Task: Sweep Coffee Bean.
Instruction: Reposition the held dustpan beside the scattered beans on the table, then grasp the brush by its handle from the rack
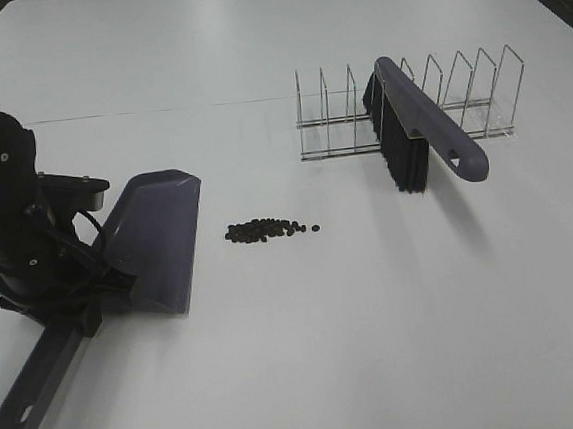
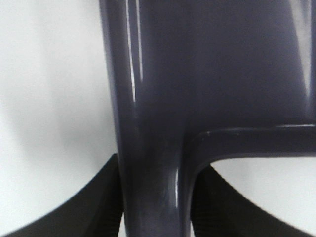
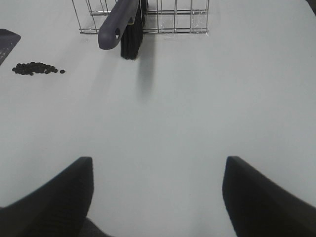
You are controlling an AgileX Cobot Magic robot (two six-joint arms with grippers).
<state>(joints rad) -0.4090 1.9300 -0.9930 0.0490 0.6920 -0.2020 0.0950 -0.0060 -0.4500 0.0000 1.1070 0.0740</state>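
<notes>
Just off the dustpan lip, not touching it: coffee bean cluster on the table. Left gripper clamped on the dustpan handle. Right gripper: spread wide, holding nothing. Brush well beyond the beans from the dustpan, leaning in a wire rack.

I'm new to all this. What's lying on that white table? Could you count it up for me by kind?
Purple dustpan: 1
Purple brush with black bristles: 1
Wire rack: 1
Pile of coffee beans: 1 (the beans are too small to count one by one)
Total: 4
</notes>
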